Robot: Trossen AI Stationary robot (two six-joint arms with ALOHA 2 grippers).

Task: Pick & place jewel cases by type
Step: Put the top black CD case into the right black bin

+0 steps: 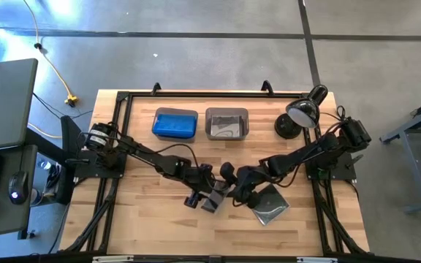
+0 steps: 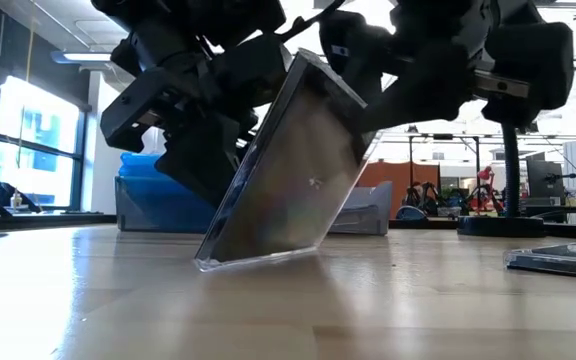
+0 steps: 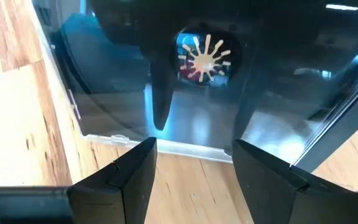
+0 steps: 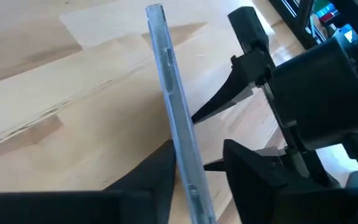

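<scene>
Standing tilted on one edge on the wooden counter [image 2: 88,300], the thin, glossy dark plastic jewel case [image 2: 283,180] looks light, rigid and slippery; the right end effector [image 4: 197,165] pinches its edge, left end effector [image 3: 194,162] partly open.

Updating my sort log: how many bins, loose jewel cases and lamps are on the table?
Bins: 2 (blue-looking bin, grey bin)
Jewel cases outside the bins: 2 (tilted jewel case, flat jewel case)
Desk lamp: 1
Total: 5
</scene>
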